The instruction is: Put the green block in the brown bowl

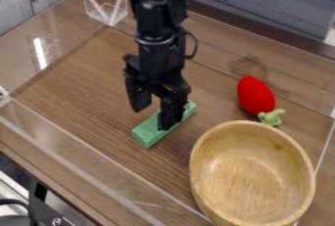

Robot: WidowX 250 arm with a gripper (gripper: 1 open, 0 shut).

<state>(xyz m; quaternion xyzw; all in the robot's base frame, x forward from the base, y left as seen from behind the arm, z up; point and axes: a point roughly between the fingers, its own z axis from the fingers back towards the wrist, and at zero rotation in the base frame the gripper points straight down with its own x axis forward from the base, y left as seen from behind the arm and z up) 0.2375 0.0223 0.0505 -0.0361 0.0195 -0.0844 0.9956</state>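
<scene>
A dark wood-grain table (pixel 78 83) with low clear plastic walls fills the view. On it, nearest the front right, sits the big brown bowl (pixel 253 177), empty. The black arm comes straight down over the middle of the table, its gripper (pixel 152 105) spread wide and straddling the middle of the green block (pixel 163 123), which lies flat just left of the bowl's rim. A red toy strawberry (pixel 257 96) rests to the right. Nothing is gripped yet by my reckoning; the pinch, lift and carry to the bowl remain.
</scene>
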